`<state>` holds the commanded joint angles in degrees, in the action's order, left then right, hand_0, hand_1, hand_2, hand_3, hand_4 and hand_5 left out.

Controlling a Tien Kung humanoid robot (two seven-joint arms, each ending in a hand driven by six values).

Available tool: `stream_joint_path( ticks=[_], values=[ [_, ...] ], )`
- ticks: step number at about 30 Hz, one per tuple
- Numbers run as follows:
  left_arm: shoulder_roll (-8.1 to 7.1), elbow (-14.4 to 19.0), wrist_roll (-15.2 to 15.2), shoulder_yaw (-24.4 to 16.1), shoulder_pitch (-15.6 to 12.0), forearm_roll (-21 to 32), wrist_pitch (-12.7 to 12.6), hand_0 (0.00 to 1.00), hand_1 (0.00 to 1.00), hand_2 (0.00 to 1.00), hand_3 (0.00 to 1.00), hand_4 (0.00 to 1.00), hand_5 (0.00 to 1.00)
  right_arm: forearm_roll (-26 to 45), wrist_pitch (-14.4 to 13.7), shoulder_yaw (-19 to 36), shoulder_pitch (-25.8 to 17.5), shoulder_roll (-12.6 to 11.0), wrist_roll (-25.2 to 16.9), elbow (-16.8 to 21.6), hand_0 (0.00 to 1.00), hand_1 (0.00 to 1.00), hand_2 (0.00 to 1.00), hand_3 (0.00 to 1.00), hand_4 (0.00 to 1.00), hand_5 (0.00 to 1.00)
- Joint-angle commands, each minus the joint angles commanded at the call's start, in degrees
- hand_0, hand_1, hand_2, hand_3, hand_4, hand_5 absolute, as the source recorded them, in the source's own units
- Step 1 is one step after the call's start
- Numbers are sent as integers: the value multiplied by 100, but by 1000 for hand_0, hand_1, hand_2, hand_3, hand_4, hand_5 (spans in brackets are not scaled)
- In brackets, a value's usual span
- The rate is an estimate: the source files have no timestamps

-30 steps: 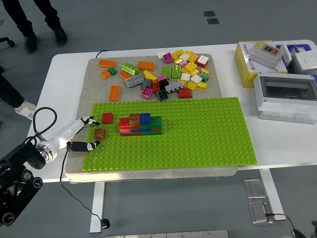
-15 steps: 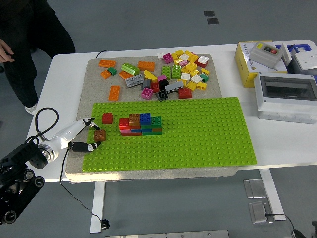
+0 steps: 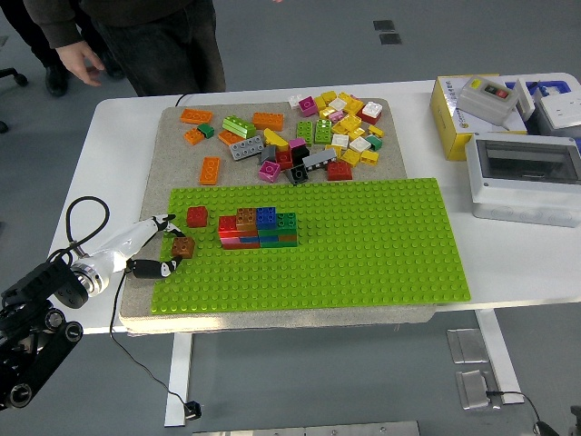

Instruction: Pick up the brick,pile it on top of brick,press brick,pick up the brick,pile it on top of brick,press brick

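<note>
The person at the far side has walked in closer to the table since a moment ago, and the brown brick (image 3: 182, 246) has tipped a little in the robot's hand.

Nearest of all is the left hand (image 3: 156, 243), reaching in from the left edge. Its fingers (image 3: 162, 220) are pinched on the brown brick, one tip at the back and one at the front. The brick sits at the left end of the green board (image 3: 363, 245), and I cannot tell if it is lifted or touching. Only the tips of the right hand are in the picture, at the bottom right corner.

The brick looks small, light and hard. It will not squash, but its smooth sides could slip, so I think holding it by two flat sides is best, with the top bumps left free.

Just behind it is a red brick (image 3: 197, 216) on the board. Beside that, to the right, is the brick pile (image 3: 258, 228), with red, orange, blue and green on top.

Farther back, loose bricks (image 3: 318, 136) lie spread on the grey mat (image 3: 172, 154).

Farthest off, the person's hand (image 3: 83, 66) hangs down, away from the bricks.
</note>
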<state>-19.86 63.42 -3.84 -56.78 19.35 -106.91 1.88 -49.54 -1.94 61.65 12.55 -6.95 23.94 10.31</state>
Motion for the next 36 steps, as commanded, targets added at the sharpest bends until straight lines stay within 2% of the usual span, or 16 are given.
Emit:
stream_joint_path(
  ticks=[4,5,13,19,36],
  values=[
    [11,78,15,-114,-49,102,26,986,985,998,556,455,113,-2,-3,7,5,-7,-5,0,739,700,713,786,643,998],
    [14,131,40,-171,-72,113,49,985,985,998,515,479,120,-3,-4,10,7,-9,-7,0,738,699,714,786,644,998],
    [-19,803,328,-565,-223,114,282,985,986,998,508,509,127,-47,-5,56,11,-32,-12,0,738,699,714,786,645,998],
    [-32,1098,534,-638,-242,114,438,983,985,998,503,536,135,-181,10,139,29,-50,-3,0,738,699,714,787,646,998],
    [231,968,690,-386,52,97,520,982,984,993,502,591,155,-296,15,240,12,-38,-35,0,733,698,712,785,647,998]
  ],
)
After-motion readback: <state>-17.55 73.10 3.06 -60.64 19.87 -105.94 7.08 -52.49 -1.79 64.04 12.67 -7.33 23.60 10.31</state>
